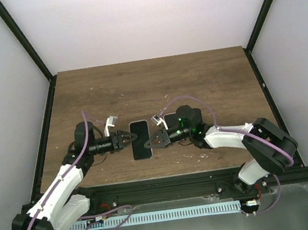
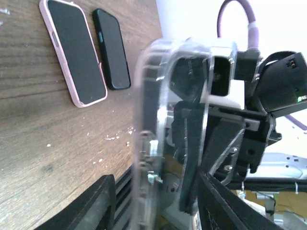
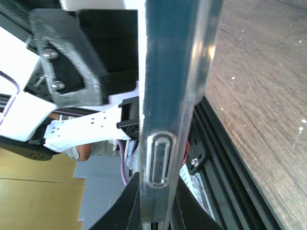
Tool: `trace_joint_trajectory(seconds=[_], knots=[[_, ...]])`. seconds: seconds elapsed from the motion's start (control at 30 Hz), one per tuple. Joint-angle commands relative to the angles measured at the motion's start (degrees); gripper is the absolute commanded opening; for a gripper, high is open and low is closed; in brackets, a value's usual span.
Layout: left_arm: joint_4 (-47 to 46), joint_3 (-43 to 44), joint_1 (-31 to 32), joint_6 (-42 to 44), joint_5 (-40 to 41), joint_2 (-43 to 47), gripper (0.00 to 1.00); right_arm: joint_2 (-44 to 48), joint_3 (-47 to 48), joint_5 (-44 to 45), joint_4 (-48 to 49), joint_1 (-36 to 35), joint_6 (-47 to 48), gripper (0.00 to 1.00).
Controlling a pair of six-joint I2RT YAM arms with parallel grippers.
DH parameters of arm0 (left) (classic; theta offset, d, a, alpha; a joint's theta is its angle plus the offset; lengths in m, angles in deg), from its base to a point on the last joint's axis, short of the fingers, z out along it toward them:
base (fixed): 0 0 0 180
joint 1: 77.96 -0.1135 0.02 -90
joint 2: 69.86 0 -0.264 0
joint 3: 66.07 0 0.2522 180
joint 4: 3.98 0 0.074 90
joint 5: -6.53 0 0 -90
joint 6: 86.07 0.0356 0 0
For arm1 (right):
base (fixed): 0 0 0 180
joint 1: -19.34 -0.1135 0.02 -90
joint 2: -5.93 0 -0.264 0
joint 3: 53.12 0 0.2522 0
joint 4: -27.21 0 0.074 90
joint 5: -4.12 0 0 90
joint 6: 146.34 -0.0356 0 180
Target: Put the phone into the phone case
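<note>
A clear phone case with a dark phone in it is held up in the air above the table's near middle, between my two grippers. My right gripper is shut on its right edge. In the right wrist view its jaws pinch the clear rim just below a side button. My left gripper is at the case's left edge. In the left wrist view its gripper is spread wide on either side of the case's edge, not touching it.
A pink-cased phone and a black phone lie side by side on the wooden table. In the top view they are mostly hidden under my right arm. A black rail runs along the table's near edge.
</note>
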Motion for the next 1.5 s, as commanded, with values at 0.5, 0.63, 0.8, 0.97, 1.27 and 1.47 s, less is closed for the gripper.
trace_joint_trajectory(seconds=[0.5, 0.63, 0.8, 0.97, 1.27, 1.47], knots=[[-13.83, -3.18, -0.22, -10.33, -7.22, -0.12, 0.59, -1.47, 0.15, 0.29, 19.95, 0.56, -17.13, 0.02], [-18.16, -4.98, -0.18, -15.39, -7.67, 2.74, 0.66, -1.35, -0.59, 4.49, 23.08, 1.23, -21.80, 0.02], [-27.18, -8.56, -0.22, -21.77, -7.98, 5.62, 0.66, -2.41, -2.13, 7.99, 30.13, 2.27, -28.70, 0.03], [-32.70, -11.02, -0.22, -25.40, -7.47, 6.87, 0.61, -2.80, -2.44, 9.60, 33.52, 2.62, -31.73, 0.02], [-36.27, -12.02, -0.22, -27.08, -4.95, 5.97, 0.26, -1.39, -2.03, 10.62, 29.77, 2.55, -31.10, 0.03], [-32.32, -10.95, -0.22, -25.22, -4.58, 4.89, 0.15, -0.55, -1.37, 10.12, 25.82, 2.45, -29.05, 0.14]])
